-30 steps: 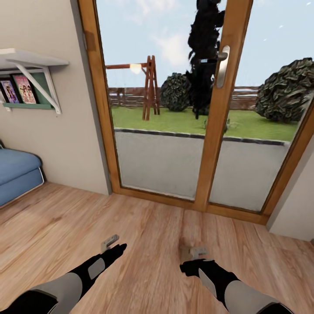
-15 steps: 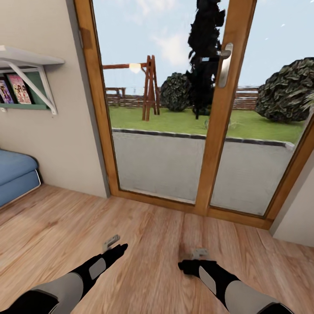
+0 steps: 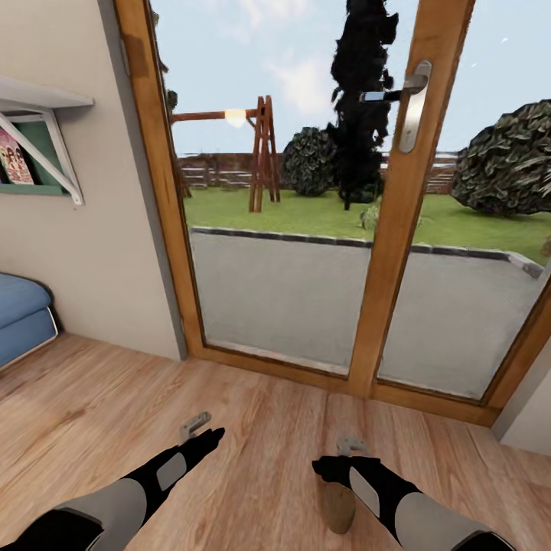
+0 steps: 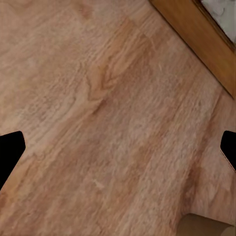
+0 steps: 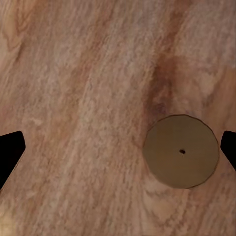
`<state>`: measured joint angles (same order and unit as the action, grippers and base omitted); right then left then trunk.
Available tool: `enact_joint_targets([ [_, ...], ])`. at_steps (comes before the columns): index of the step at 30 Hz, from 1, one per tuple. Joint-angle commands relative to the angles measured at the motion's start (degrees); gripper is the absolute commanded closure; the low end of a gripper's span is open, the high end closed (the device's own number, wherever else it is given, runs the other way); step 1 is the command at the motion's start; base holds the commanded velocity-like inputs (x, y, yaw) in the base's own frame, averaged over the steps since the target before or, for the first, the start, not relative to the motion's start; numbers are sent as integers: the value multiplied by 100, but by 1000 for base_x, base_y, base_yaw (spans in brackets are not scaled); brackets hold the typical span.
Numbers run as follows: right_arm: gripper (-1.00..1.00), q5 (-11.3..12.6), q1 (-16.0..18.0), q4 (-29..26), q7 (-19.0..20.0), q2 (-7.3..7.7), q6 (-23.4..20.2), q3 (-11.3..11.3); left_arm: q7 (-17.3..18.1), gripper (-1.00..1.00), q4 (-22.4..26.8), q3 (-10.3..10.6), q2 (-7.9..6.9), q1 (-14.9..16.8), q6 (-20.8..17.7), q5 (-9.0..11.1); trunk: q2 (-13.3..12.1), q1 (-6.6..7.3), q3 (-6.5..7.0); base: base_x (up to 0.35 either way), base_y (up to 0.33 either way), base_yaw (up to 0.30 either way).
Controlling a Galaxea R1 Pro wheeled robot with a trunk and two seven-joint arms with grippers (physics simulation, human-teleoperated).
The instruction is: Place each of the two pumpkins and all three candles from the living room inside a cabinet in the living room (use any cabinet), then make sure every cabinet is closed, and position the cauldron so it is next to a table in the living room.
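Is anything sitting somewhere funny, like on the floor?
Yes. A candle stands upright on the bare wood floor, right under the right gripper, instead of on furniture. From above, its round top shows a tiny wick hole. Nothing looks spilled or broken.

No words, numbers or brands can be read anywhere here. On the shelf (image 3: 30, 115) at the far left stands a cover (image 3: 14, 158) with small figures, but any lettering on it is too blurred to make out.
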<state>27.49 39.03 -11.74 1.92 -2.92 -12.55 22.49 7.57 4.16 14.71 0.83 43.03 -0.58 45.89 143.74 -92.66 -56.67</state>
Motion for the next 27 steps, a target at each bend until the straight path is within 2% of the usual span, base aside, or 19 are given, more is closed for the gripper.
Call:
enact_joint_targets([
  [1,-100,11,3,-4,7,2,-21,18,15,-100,-2,41,4,4,-5,60,2,-2,-5,238,0,0],
  [10,-100,11,5,-3,4,9,-8,11,27,-100,10,41,38,4,4,63,2,-2,-5,26,0,0],
  [15,-100,11,4,-3,11,19,-10,10,48,-100,23,41,40,4,5,69,9,-15,-116,0,0,-11],
  [21,-100,11,7,-3,10,19,-10,10,56,-100,23,41,40,4,5,69,17,-30,-249,0,0,-222],
  [27,-100,11,3,-4,10,20,-10,10,61,-100,23,41,40,4,5,69,25,-46,-382,0,0,-69],
])
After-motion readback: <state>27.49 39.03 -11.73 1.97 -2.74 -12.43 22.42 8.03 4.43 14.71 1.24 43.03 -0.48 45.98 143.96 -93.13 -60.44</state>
